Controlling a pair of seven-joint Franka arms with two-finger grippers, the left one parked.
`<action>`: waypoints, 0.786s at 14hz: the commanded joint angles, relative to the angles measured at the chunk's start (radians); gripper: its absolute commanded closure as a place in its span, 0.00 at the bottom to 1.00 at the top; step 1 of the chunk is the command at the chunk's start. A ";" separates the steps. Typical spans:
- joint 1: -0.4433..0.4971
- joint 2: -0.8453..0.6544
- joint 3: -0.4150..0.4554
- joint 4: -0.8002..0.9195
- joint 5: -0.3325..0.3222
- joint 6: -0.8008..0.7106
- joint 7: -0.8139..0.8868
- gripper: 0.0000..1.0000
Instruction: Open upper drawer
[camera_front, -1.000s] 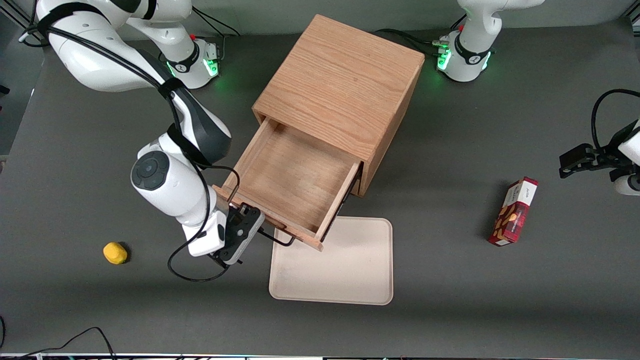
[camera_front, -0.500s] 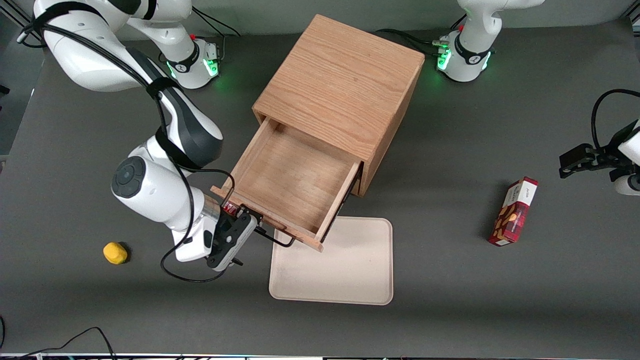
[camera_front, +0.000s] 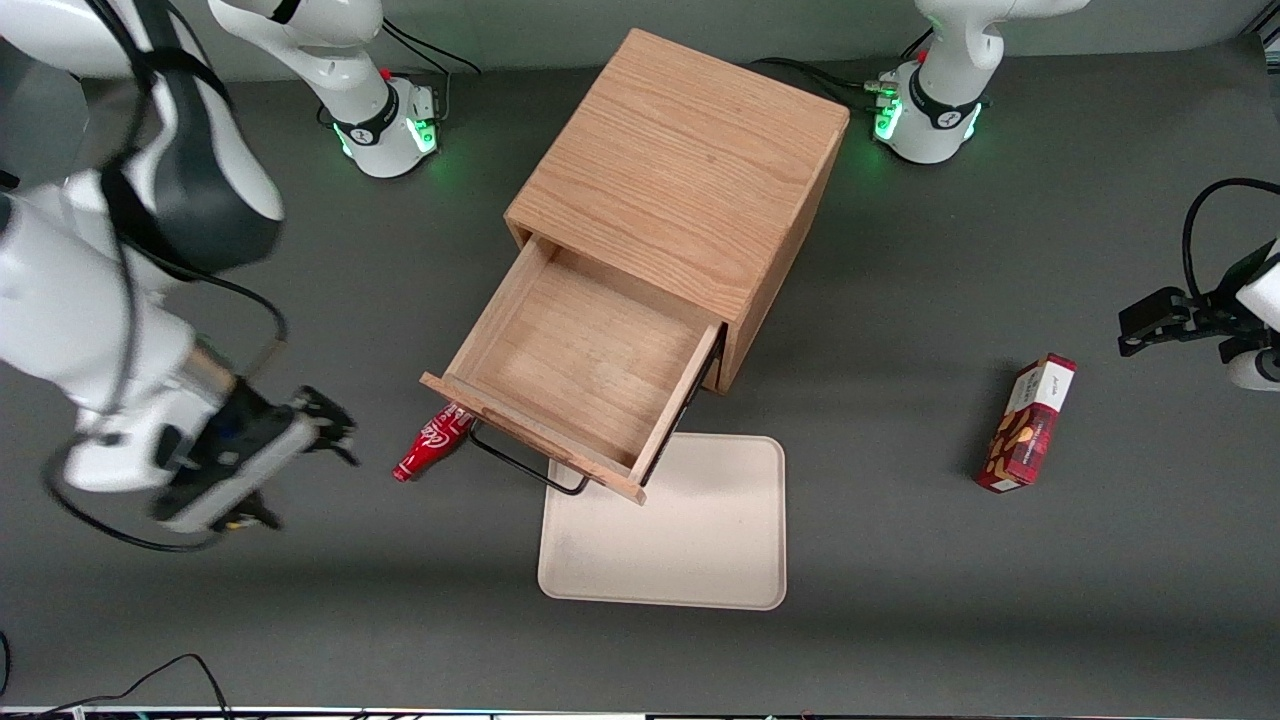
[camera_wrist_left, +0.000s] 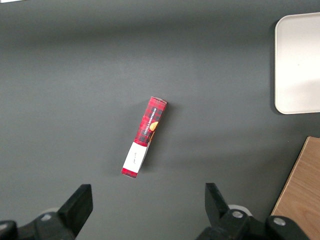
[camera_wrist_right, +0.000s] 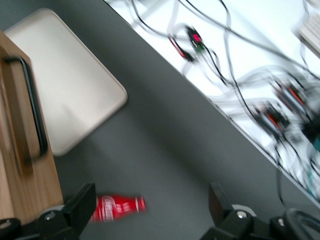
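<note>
Upper drawer (camera_front: 585, 365) of the oak cabinet (camera_front: 680, 170) stands pulled far out toward the front camera, its front panel and black wire handle (camera_front: 525, 465) overhanging the table (camera_front: 900, 620). Task looks done, judging by how much of the drawer floor shows.

Tool (camera_front: 338, 432) is off the handle, well apart from it toward the working arm's end of the table, above the bare surface. Fingers (camera_wrist_right: 82, 202) are spread wide with nothing between them — released.

Risks from here:
- The red cola bottle (camera_front: 432, 443) lies on its side just beside the drawer's front corner, one end tucked under it. A low sweep by the arm could knock it and send it rolling.
- The drawer is out so far that a bump on its front could tip or drag it, or shove it partway shut and undo the task.
- The cabinet sits loose on the table — a snag on the handle would likely shift the whole box.

Containers:
- The upper drawer is empty, only bare wood floor showing.
- The cream tray (camera_front: 700, 540) lies flat, nearer the camera than the cabinet, with one corner under the drawer front. Nothing is on it.
- The red snack box (camera_front: 1028, 425) lies toward the parked arm's end, closed, contents unseen.
</note>
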 joint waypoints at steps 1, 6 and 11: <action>-0.078 -0.196 -0.022 -0.172 0.087 -0.105 0.207 0.00; -0.108 -0.347 -0.079 -0.291 0.103 -0.262 0.723 0.00; -0.132 -0.352 -0.083 -0.296 0.094 -0.287 0.728 0.00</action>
